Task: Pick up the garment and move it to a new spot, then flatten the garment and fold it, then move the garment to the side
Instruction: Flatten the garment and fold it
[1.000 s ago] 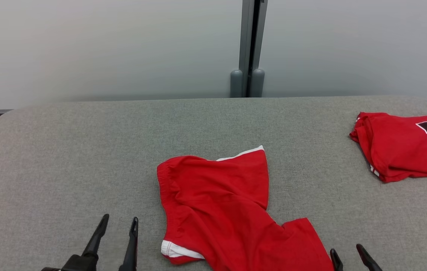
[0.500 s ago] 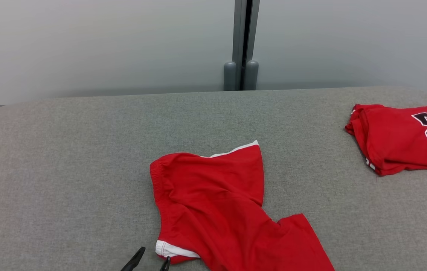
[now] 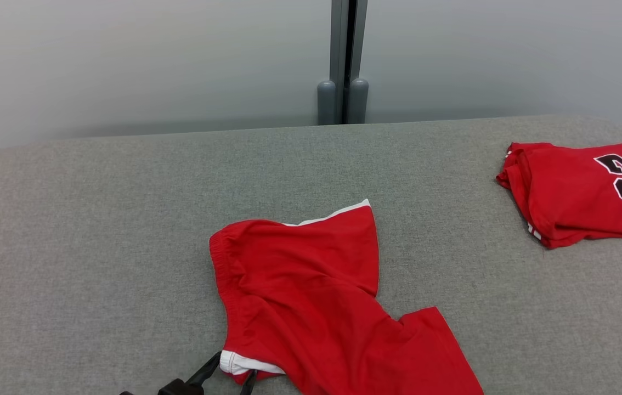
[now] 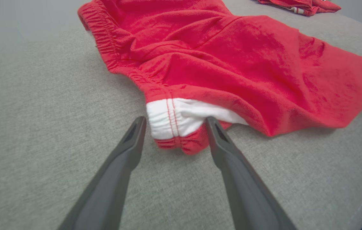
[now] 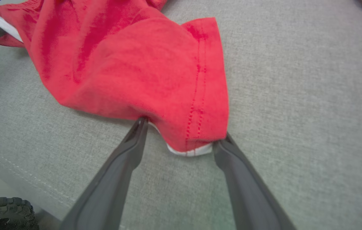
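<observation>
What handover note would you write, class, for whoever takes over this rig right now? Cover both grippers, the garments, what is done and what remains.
Left gripper: open, fingers either side of the white-trimmed corner of the shorts.
Right gripper: open, straddling another hem corner.
Shorts: rumpled, near middle of the table. Folded jersey at far right.
Done: both grippers placed; nothing gripped or lifted yet.
Left: close, lift, move, flatten, fold, set aside.
</observation>
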{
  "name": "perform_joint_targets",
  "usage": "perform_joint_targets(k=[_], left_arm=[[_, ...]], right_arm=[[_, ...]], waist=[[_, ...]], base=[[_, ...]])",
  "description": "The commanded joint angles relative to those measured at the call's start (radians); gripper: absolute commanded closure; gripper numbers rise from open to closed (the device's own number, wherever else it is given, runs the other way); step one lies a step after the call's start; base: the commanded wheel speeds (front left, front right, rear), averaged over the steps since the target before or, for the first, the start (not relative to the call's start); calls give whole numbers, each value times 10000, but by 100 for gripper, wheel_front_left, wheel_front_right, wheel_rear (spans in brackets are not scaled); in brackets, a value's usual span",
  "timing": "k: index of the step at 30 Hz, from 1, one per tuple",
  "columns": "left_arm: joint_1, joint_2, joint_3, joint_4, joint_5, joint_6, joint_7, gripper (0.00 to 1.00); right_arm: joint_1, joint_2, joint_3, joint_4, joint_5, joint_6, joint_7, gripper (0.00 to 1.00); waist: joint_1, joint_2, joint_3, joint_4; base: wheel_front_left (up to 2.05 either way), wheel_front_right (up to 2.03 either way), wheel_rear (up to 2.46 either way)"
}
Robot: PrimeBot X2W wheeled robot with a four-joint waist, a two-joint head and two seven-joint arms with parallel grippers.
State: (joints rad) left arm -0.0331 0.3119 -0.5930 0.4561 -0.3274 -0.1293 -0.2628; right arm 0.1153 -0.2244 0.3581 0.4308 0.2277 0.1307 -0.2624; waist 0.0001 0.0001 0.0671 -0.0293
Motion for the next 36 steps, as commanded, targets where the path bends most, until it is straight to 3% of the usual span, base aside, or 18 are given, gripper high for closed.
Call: perform_joint_targets(k=[1, 14, 15, 16, 17, 23, 29, 36], left_arm=[[-251, 39, -99, 139, -106, -21, -24, 0], [-1550, -158, -1383, 1543, -916, -20, -24, 0], [-1678, -172, -1485, 1620, -1007, -22, -25, 51], [-1777, -173, -1553, 1683, -1106, -20, -25, 66], [-1816, -193, -1659, 1714, -1206, -20, -25, 100], [-1750, -77, -1705, 1213, -1510, -20, -25, 100], [-1645, 333, -1262, -312, -1535, -20, -24, 100], [-2839, 411, -350, -1597, -1668, -21, -24, 100]], right_arm=[[-179, -59, 128, 50, 32, 3, -29, 0], [-979, -151, 975, 537, 366, 3, -30, 0], [-996, -136, 1046, 562, 424, 3, -29, 28], [-1025, -126, 1085, 558, 485, 3, -29, 77], [-1050, -117, 1121, 495, 546, 3, -30, 100], [-998, -167, 1025, -55, 654, 3, -29, 100], [-854, -312, 403, -1701, 621, 3, -29, 100], [-2344, -554, 11, -2766, 732, 3, -30, 100]], waist=[[-1, -1, 27, -8], [-1, -1, 157, -186], [-1, -1, 146, -202], [-1, -1, 140, -220], [-1, -1, 116, -238], [-1, -1, 106, -258], [-1, -1, 279, -94], [-1, -1, 645, -13]], base=[[0, 0, 0], [0, 0, 0], [0, 0, 0], [0, 0, 0], [0, 0, 0], [0, 0, 0], [0, 0, 0], [0, 0, 0]])
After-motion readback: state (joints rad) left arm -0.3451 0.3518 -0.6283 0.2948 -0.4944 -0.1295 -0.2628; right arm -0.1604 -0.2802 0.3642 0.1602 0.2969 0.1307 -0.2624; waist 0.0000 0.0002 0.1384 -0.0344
